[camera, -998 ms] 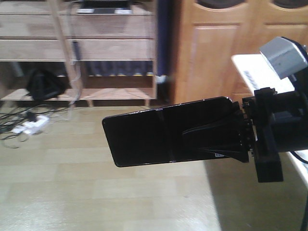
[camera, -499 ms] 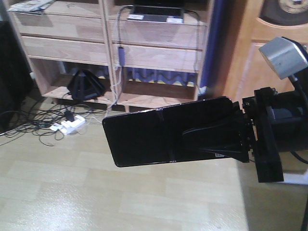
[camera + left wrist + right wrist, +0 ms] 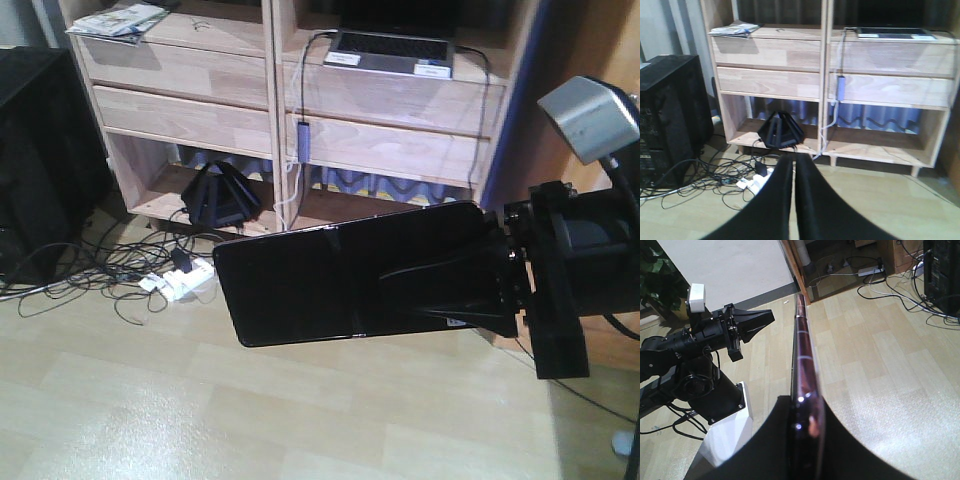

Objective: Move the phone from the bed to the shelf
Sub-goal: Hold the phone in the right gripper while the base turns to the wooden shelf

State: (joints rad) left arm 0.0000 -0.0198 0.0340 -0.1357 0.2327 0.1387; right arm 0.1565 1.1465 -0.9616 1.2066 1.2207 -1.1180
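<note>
A lived-in home room.
Upper frame: pale wooden shelf (image 3: 190, 120) holding a laptop (image 3: 390, 50) and magazines (image 3: 115, 22); lower left, tangled cables (image 3: 90, 275) on wood-look floor (image 3: 150, 400).

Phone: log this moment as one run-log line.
phase: carrying | right claw: shut on phone | left claw: shut, empty | shelf: ahead, phone not yet on it

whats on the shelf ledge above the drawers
A grey laptop lies on the right side of the shelf, a stack of papers on the left. Further back is dark and cut off by the frame.
</note>
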